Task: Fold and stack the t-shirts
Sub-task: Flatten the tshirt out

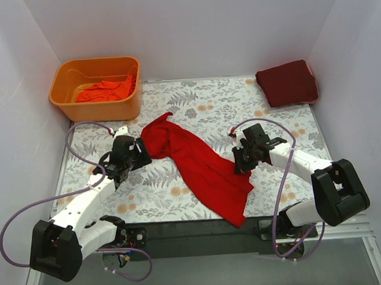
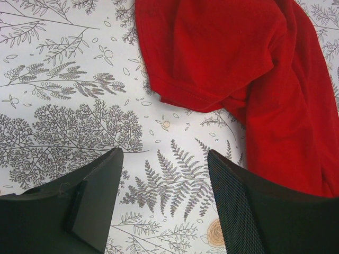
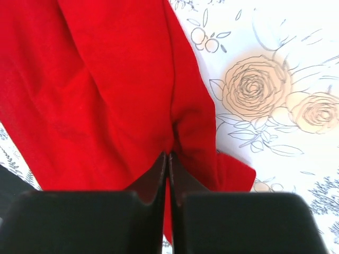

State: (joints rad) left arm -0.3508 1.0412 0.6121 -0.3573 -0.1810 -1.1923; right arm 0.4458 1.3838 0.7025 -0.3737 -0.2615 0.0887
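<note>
One bright red t-shirt [image 1: 198, 171] on the tabletop [image 1: 204, 103]; right gripper [image 3: 168, 155] clamped on its edge, left gripper [image 2: 164, 159] apart just beside it.

This looks like a robotics lab test cell: plain white panel walls [image 1: 184, 28] box in a surface [image 1: 201, 103] covered with fern-and-flower print. The left arm [image 1: 85, 212] and right arm [image 1: 303, 165], both white and black, are bolted at its near edge, trailing looped purple cables [image 1: 53, 199].

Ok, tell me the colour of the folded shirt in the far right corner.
The folded shirt is dark maroon, plain with no pattern; the top external view shows it best.
</note>
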